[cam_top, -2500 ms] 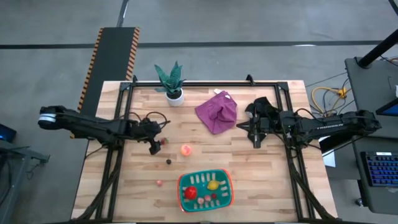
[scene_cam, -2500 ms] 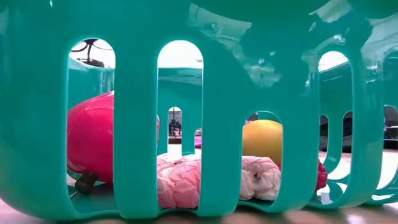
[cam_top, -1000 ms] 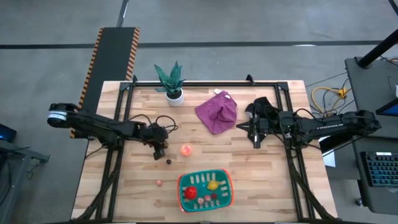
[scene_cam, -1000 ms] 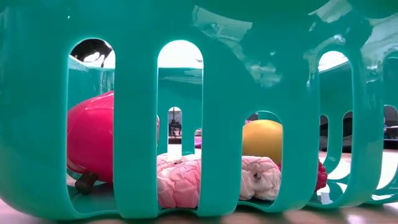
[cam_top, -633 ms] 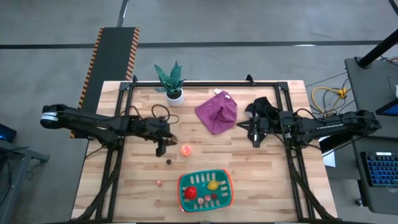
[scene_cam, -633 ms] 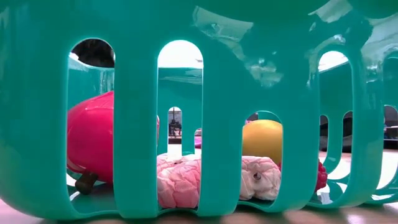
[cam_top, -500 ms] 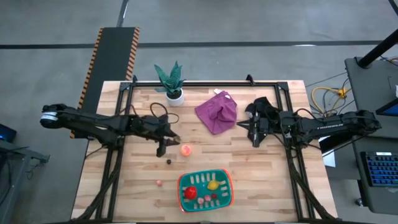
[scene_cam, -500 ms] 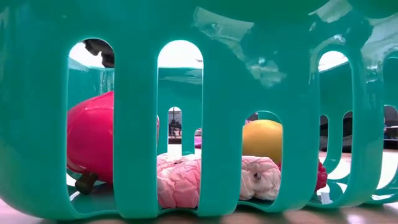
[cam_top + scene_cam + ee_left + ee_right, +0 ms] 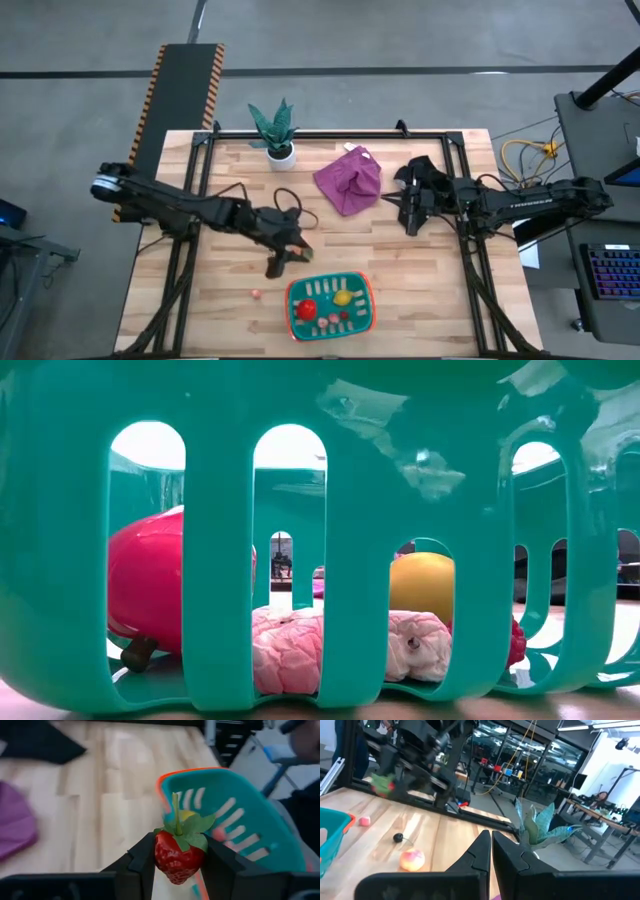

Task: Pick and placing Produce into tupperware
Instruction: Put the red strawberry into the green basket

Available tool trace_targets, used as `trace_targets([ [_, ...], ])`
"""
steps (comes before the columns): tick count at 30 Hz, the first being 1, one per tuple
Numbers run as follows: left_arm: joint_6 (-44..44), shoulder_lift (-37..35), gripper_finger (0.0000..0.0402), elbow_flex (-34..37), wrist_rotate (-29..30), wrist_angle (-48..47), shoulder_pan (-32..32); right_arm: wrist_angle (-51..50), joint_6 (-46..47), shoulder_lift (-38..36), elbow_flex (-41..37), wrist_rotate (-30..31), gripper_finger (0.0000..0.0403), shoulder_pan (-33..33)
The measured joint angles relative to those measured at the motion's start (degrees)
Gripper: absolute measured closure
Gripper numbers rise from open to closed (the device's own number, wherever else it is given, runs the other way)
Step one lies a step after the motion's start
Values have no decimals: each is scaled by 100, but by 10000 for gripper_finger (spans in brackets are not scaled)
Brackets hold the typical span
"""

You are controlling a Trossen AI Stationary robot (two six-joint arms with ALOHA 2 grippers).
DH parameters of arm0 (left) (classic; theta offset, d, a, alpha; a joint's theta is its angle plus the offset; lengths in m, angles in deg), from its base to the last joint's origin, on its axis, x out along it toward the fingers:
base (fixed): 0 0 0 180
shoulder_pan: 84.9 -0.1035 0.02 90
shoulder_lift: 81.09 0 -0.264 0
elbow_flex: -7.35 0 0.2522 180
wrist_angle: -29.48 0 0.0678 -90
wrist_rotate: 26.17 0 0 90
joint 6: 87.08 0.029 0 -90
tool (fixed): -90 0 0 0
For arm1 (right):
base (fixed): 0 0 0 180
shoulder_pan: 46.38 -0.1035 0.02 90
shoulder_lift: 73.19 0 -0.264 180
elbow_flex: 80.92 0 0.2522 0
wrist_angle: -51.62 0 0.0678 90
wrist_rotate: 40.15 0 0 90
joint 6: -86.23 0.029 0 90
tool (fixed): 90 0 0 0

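Note:
My left gripper is shut on a red toy strawberry with green leaves and a stem, just beyond the far-left corner of the teal basket. The basket has an orange-red rim. In it lie a red piece, a yellow piece and pink pieces. A peach-orange piece, a dark round piece and a tiny pink piece lie on the table. My right gripper is shut and empty at the right, beside the purple cloth. My left gripper pinches the strawberry's red body between its two fingers, one on each side. The leaves and stem stick out beyond the fingers. The strawberry is lifted clear of the table.
A potted plant in a white pot stands at the table's far edge. The purple cloth lies crumpled at the far middle. My left arm crosses over the table's left half and hides the peach piece in the high view.
My left gripper has gone toward the table's right and near edges, toward the basket's far-left corner, carrying the strawberry clear of the table. It now covers the spot where the peach piece lies in the high view.

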Motion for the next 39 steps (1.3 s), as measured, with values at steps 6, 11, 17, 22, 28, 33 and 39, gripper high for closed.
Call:
trace_targets([
  [6, -239, 399, 295, -556, 50, -14, 479, 32, -108, -58, 0, 0, 394, 0],
  [11, -630, 832, 295, -866, 148, -12, 791, 80, -106, -88, 0, -4, 394, 0],
  [17, -1125, 1519, 295, -1189, 179, 11, 950, 100, -321, -127, 0, -4, 394, 0],
  [22, -1223, 1984, 295, -1497, 134, -14, 1066, 362, -487, -136, 0, -7, 394, 0],
  [28, -1422, 2196, 295, -1577, 117, -55, 1150, 560, -495, -147, 0, -7, 394, 0],
  [33, -1672, 2198, 295, -1447, 120, -223, 1142, 649, -496, -147, 0, -9, 394, 0],
  [39, -1718, 2216, 294, -1339, 117, -276, 1141, 632, -495, -143, 0, -9, 394, 0],
])
